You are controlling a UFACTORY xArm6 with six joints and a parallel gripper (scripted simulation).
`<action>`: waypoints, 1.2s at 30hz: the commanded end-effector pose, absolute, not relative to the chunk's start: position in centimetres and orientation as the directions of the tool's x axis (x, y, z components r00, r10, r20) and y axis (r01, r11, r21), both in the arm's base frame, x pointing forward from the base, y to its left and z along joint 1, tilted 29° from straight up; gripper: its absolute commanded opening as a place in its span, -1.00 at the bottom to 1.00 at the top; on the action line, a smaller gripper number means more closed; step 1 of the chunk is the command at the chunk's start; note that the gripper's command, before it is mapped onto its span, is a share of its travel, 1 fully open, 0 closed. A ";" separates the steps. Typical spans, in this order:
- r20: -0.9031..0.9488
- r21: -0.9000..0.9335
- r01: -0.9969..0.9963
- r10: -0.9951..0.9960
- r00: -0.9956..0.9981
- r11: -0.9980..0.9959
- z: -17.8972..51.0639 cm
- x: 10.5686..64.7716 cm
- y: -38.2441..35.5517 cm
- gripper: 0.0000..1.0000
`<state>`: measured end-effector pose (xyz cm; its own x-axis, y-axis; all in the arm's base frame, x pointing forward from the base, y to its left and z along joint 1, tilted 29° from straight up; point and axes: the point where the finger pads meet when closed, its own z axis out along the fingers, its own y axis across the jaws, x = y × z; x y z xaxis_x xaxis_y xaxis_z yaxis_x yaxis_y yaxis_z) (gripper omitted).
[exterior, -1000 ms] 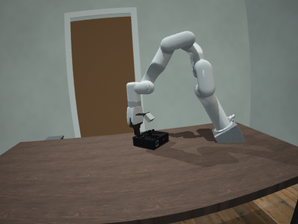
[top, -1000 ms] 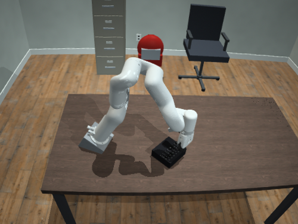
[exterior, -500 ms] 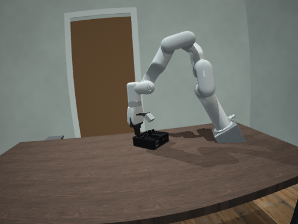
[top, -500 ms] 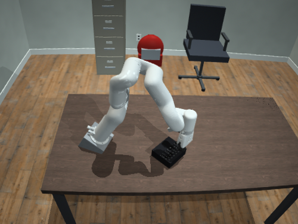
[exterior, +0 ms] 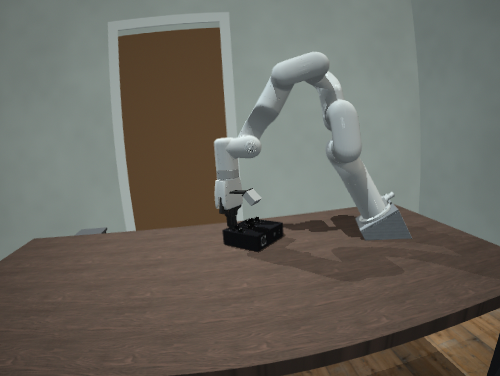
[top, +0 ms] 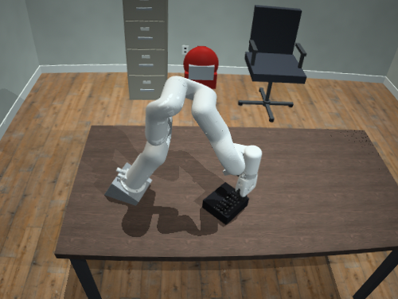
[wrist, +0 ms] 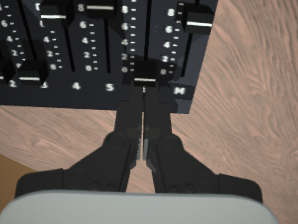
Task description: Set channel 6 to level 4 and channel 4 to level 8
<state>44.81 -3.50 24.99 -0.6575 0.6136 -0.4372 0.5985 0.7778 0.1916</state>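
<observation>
The black lighting desk (top: 224,204) (exterior: 252,235) (wrist: 90,92) stands flat on the wooden table (top: 310,179). In the wrist view its faders and numbered scales fill the top. My gripper (top: 241,193) (exterior: 231,220) (wrist: 143,98) is shut and holds nothing. Its tips touch the near side of the channel 6 fader cap (wrist: 145,72), which sits at the bottom of its scale, about level 0. The channel 4 cap (wrist: 54,15) stands high, between marks 6 and 8. The channel 5 cap (wrist: 100,6) is near 8, and the master cap (wrist: 197,20) is near 7.
The arm's base (top: 128,190) (exterior: 382,227) is bolted to the table left of the desk. The channel 3 cap (wrist: 31,72) sits low on its scale. A filing cabinet (top: 145,48), a red object (top: 200,65) and an office chair (top: 275,56) stand on the floor behind.
</observation>
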 end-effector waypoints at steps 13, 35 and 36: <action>-0.439 0.193 0.598 0.613 -0.656 0.778 24.7 44.3 -2.9 -1.00; -0.439 0.193 0.598 0.613 -0.656 0.778 24.5 43.9 -2.6 -1.00; -0.439 0.193 0.598 0.613 -0.656 0.778 24.5 43.9 -2.6 -1.00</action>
